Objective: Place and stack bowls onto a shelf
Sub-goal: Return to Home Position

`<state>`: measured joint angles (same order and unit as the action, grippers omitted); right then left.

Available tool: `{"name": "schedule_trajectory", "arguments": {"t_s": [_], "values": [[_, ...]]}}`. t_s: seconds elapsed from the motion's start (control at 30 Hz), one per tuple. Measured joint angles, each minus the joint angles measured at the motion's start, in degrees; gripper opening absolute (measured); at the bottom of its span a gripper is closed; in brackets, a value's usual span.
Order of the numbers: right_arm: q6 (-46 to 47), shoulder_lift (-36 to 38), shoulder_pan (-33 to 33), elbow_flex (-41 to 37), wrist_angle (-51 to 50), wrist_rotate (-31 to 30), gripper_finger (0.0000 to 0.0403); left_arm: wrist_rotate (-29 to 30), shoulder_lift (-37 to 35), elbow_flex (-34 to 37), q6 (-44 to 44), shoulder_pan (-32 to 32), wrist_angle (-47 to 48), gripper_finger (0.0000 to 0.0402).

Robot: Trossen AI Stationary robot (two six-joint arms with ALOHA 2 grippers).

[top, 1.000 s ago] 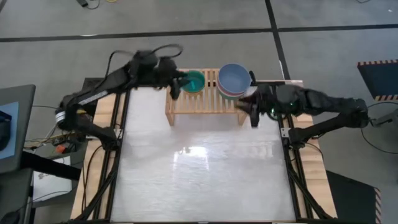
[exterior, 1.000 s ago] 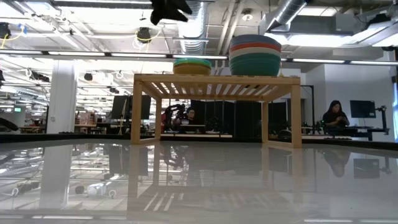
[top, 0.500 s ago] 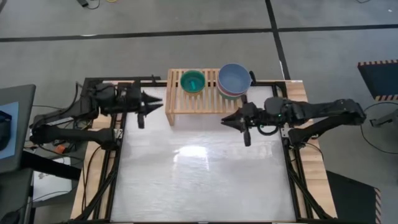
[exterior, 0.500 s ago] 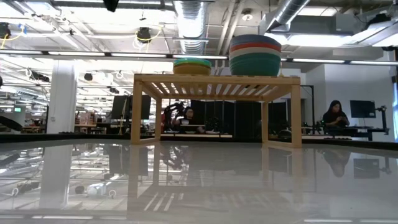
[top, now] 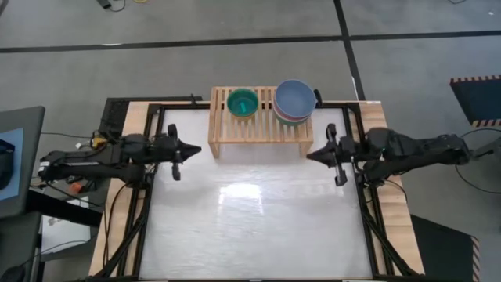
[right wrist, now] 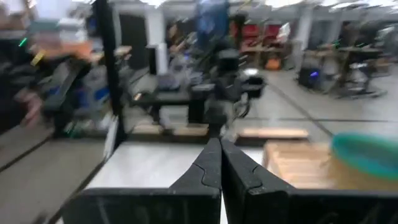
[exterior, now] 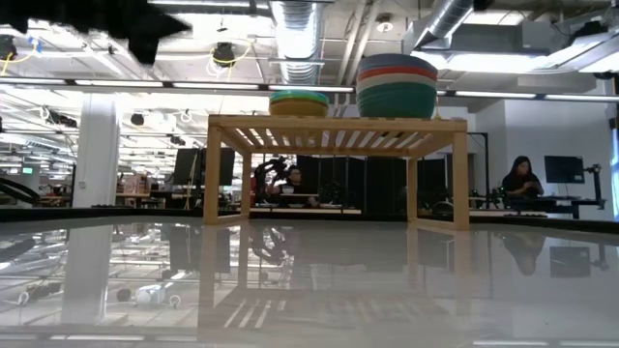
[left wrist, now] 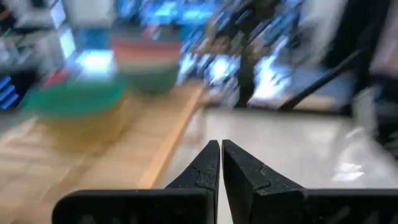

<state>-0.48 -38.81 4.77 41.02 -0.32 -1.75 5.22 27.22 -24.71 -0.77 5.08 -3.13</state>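
Note:
The light-wood shelf (top: 258,125) stands at the table's far edge on its four legs. On its slatted top sit a short stack with a dark green bowl (top: 243,102) uppermost, and to its right a taller stack topped by a grey-blue bowl (top: 295,97). The low view shows both stacks (exterior: 397,87) on the shelf (exterior: 334,126). My left gripper (top: 197,149) is shut and empty near the table's left edge. My right gripper (top: 309,156) is shut and empty near the right edge, in front of the shelf's right legs. Both wrist views show shut fingertips (left wrist: 221,152) (right wrist: 214,146).
Black frame rails (top: 149,188) run along the table's left and right sides. The glossy white tabletop (top: 250,211) lies bare in front of the shelf. People sit at desks in the room behind (exterior: 522,179).
Both grippers have drawn back from the shelf and bowls, coming nearer, the left one also moving left and lower. Both have shut. The bowl stacks have stayed put on the shelf.

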Motion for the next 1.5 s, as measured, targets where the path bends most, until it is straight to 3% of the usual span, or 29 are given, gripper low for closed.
{"name": "schedule_trajectory", "arguments": {"t_s": [0.13,0.3,0.5,0.7,0.83,1.17,1.4,1.5], "values": [[1.9,5.2,-0.1,-7.3,-0.1,0.5,0.0021,2.8,-0.3,0.7,-1.0,0.0,7.4,0.0008],[2.8,12.5,-0.1,-14.5,3.8,0.1,0.0019,-5.0,-0.9,0.7,7.2,0.0,5.8,0.0002],[1.6,23.9,-0.1,-22.7,4.4,-0.2,0.0019,-6.5,-2.9,0.7,11.1,0.0,5.9,0.0001],[1.8,33.4,-0.4,-29.6,6.9,-1.3,0.0019,-6.5,-6.3,8.7,9.0,0.0,-4.5,0.0000],[3.2,37.6,-0.9,-32.3,5.6,-1.4,0.0018,-6.4,-10.0,12.1,7.8,0.0,-6.7,0.0000],[6.5,38.7,-1.2,-37.0,3.4,-1.3,0.0023,-4.4,-27.4,17.7,5.5,0.0,0.6,0.0000],[6.6,38.7,-1.2,-40.5,8.9,-1.3,0.0021,-5.9,-26.8,21.1,4.7,0.0,-0.2,0.0000],[6.6,38.6,-1.2,-40.5,6.6,-1.3,0.0022,-6.9,-27.1,24.1,2.1,0.0,-2.9,0.0000]]}}
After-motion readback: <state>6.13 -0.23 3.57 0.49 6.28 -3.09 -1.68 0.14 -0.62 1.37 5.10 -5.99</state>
